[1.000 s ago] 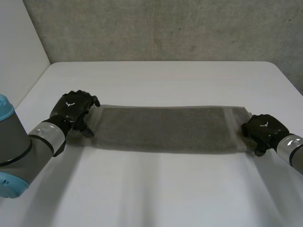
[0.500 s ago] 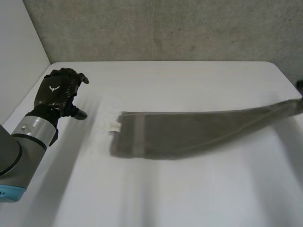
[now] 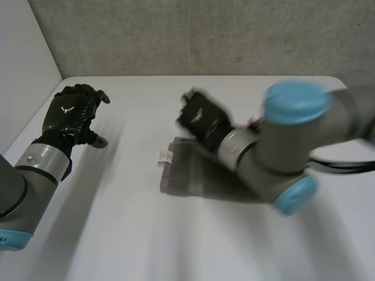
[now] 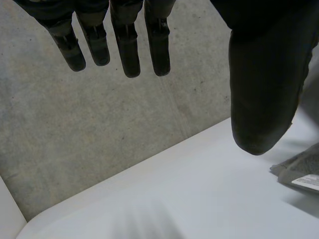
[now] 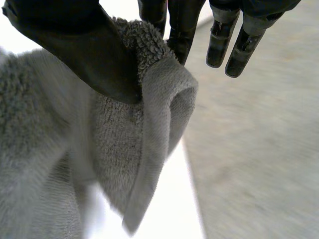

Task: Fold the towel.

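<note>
**A:** Nearest items?

**B:** The left arm (image 3: 23, 193) sits at the near left corner of the white table (image 3: 176, 246). The right arm (image 3: 281, 158) reaches in from the right toward the middle, and it is blurred.

**A:** Towel location?

**B:** The grey towel (image 3: 184, 172) is mid-table. Part of it lies flat, running under the right forearm. A white label (image 3: 165, 156) sticks out at the end that faces the left side.

**A:** Right hand?

**B:** The right hand (image 3: 202, 120) is just past the flat part of the towel, above its far edge. In the right wrist view the thumb (image 5: 84, 55) pinches a hemmed terry edge against one finger, and the cloth hangs down from there. The other fingers point straight out beyond it. I record it as grasping the towel.

**A:** Left hand?

**B:** The left hand (image 3: 70, 112) is at the far left, held above the table and well apart from the towel. Its fingers (image 4: 127, 50) are straight and spread with nothing in them, so it is released. The labelled towel corner lies beyond its thumb.

**A:** Farthest?

**B:** A grey concrete wall (image 3: 205, 35) behind the table's far edge.
</note>
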Action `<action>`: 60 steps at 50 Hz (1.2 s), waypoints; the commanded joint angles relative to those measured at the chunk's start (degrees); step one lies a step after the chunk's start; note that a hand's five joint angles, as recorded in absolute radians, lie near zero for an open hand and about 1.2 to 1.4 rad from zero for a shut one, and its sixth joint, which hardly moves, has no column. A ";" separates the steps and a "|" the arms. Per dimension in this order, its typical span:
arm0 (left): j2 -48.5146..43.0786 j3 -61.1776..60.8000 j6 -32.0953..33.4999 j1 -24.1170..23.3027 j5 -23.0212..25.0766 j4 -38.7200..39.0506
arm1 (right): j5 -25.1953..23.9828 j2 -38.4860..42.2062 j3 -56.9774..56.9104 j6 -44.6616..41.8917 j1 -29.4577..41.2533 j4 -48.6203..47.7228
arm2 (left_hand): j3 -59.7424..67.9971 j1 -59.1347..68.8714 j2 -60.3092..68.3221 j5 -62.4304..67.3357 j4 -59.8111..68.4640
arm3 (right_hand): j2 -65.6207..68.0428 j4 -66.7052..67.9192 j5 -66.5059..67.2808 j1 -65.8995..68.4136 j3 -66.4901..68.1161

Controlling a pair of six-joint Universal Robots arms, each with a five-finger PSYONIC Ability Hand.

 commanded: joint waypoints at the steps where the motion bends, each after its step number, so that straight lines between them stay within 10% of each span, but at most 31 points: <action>1: -0.07 -0.35 0.06 -0.06 0.09 0.05 | 6.20 12.05 -3.25 -5.45 5.35 0.52 | -2.40 -1.94 0.21 -0.33 -3.22 | -63.09 -4.44 -64.94 -64.02 -2.90; 15: -0.60 -0.18 0.06 -0.85 0.26 0.14 | 7.27 -4.72 3.34 13.00 2.02 0.79 | -2.40 -2.27 -0.13 -0.67 -3.22 | -63.09 -4.44 -64.94 -64.02 -2.90; 25: -0.77 2.72 0.15 -5.07 0.17 -0.04 | -2.04 -19.39 17.30 27.85 -11.85 6.32 | -2.40 -2.11 0.04 -0.50 -3.22 | -63.09 -4.44 -64.94 -64.02 -2.90; 40: -11.31 9.84 0.85 -19.83 -1.14 -0.57 | -6.88 -21.69 38.85 27.59 -26.64 -1.58 | -2.40 -1.94 0.21 -0.33 -3.22 | -59.14 -4.44 -60.98 -60.07 -2.90; 51: -14.66 10.98 0.50 -19.93 -5.27 -0.66 | -6.88 -21.07 45.88 22.67 -30.06 -8.62 | -2.40 -2.27 -0.13 -0.67 -3.22 | -58.30 -4.44 -60.14 -59.22 -2.90; 60: -14.84 10.10 0.32 -19.75 -6.33 -0.66 | -7.06 -17.38 46.06 17.94 -30.77 -10.46 | -2.40 -2.27 -0.13 -0.67 -3.22 | -17.01 -4.44 -18.86 -17.94 -2.90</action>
